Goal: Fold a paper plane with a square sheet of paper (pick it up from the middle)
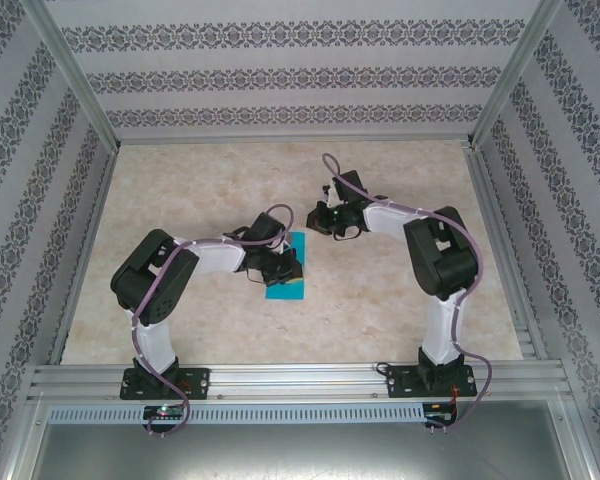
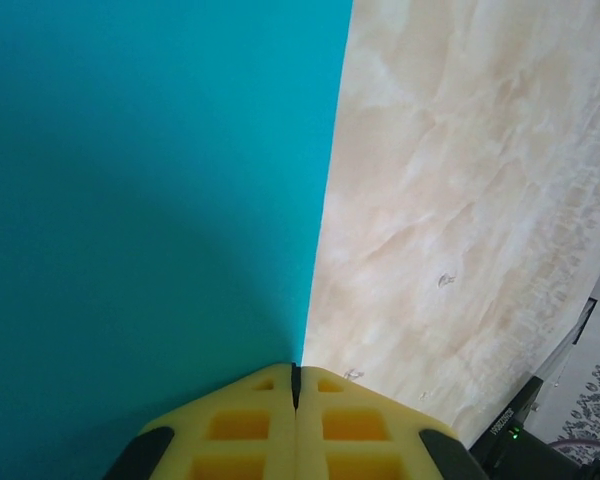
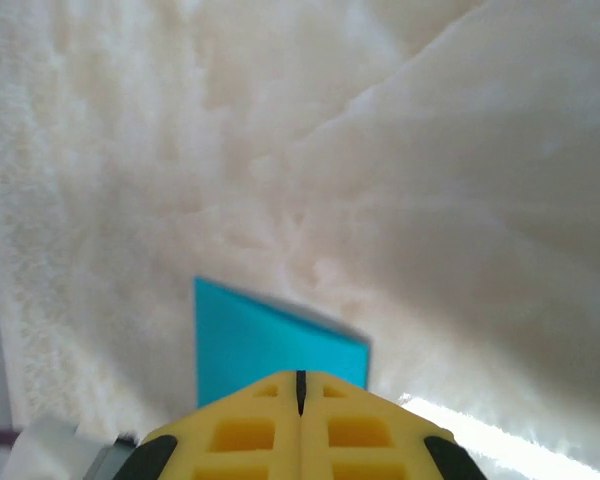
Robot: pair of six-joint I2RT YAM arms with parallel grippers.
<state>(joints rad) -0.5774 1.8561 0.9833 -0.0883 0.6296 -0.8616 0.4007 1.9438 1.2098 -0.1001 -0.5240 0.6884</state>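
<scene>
Your sheet of paper [image 1: 286,288] lies flat on the table [image 1: 380,300] near the middle as a narrow rectangle, so you are creasing an early fold. Your left gripper [image 2: 295,385] has its fingers closed together at the long right edge; I judge it is pressing, not pinching. Your right gripper [image 3: 300,378], closed and empty, hangs just beyond the far end. Next, run the crease fully, then reopen for the nose folds.

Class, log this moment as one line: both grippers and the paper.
left gripper: shut, at teal paper edge | right gripper: shut, beside paper | paper: flat on table
</scene>
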